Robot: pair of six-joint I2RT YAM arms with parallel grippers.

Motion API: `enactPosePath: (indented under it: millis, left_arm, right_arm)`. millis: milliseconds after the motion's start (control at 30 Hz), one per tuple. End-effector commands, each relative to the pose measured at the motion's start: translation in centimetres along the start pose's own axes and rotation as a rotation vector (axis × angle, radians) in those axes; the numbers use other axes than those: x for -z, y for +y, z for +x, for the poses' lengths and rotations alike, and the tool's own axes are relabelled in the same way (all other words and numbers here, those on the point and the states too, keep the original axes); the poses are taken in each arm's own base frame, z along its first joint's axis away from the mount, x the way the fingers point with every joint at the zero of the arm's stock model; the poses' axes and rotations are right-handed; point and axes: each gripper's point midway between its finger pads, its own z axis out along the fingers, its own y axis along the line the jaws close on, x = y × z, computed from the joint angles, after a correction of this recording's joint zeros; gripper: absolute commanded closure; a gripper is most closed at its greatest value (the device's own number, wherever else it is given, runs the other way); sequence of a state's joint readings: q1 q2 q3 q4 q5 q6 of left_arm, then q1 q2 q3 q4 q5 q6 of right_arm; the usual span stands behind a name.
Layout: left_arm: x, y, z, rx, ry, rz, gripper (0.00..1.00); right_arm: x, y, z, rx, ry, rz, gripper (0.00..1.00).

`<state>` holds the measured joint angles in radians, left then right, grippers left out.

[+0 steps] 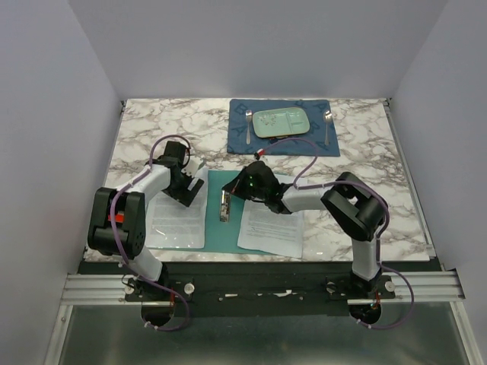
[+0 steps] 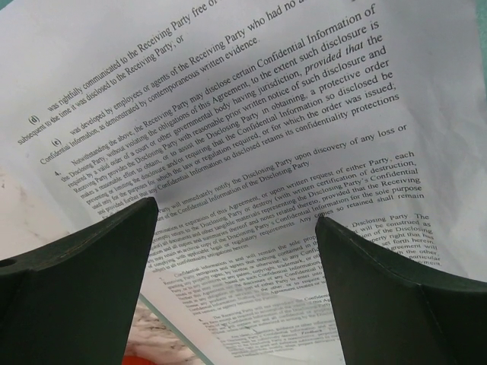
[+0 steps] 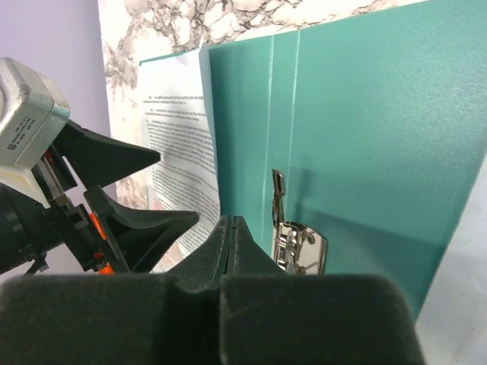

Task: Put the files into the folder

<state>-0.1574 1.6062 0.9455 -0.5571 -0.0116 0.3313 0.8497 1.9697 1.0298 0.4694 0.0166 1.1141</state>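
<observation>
Top external view: the folder [image 1: 222,236] was laid open on the table [image 1: 152,129] between the arms, one of the files [image 1: 176,224] lying on its left leaf and a second sheet [image 1: 270,228] across its right leaf. The left pincer [image 1: 190,190] was held released, jaws spread over the first sheet, apparently so it could be taken up; the right pincer [image 1: 230,199] was seen clenched on nothing visible beside the metal clip [image 3: 298,245], seemingly to steady the folder.

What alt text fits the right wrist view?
The right gripper, fingers shut, points at the open teal folder, just beside its metal clip. At frame left lies a printed sheet, with the left gripper open over it; marble table beyond.
</observation>
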Motion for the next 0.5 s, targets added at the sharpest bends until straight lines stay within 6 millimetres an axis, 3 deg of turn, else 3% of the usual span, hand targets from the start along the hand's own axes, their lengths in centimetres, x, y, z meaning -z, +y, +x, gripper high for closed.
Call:
enactPosePath:
  millis: [0,33,100,133,200,267,300,333,400,467]
  left_arm:
    - [1.5,0.1,-0.4,-0.019,-0.014,-0.001,0.01]
    - [1.8,0.0,-0.5,-0.017,-0.017,0.005,0.01]
    - [2.6,0.3,-1.2,-0.016,-0.041,-0.005,0.01]
    - [2.9,0.3,-1.3,-0.013,-0.042,-0.005,0.01]
    - [3.5,0.0,-2.1,-0.009,-0.073,0.019,0.01]
    - [3.9,-0.1,-2.5,-0.001,-0.079,0.027,0.01]
    - [4.2,-0.2,-2.7,-0.002,-0.09,0.034,0.01]
    - [4.4,-0.2,-2.7,0.0,-0.089,0.038,0.01]
    - [4.8,-0.3,-3.3,0.003,-0.105,0.05,0.01]
    - [5.2,-0.5,-3.6,0.007,-0.112,0.06,0.01]
  right_arm:
    - [2.5,0.7,-2.7,0.039,-0.05,0.051,0.95]
    - [3.5,-1.0,-2.6,0.053,-0.036,0.134,0.81]
    - [5.4,-3.0,-4.8,0.092,-0.089,0.24,0.68]
    - [7.5,-4.2,-5.1,0.107,-0.075,0.329,0.61]
    - [9.8,-6.5,-7.3,0.126,-0.128,0.458,0.54]
    - [13.5,-9.5,-7.8,0.127,-0.11,0.639,0.44]
    - [15.0,-10.9,-9.3,0.1,-0.155,0.725,0.41]
    - [17.4,-13.2,-8.9,0.096,-0.121,0.846,0.36]
    - [20.2,-15.7,-9.7,0.048,-0.143,0.973,0.32]
    - [22.2,-17.3,-9.6,0.016,-0.137,1.033,0.3]
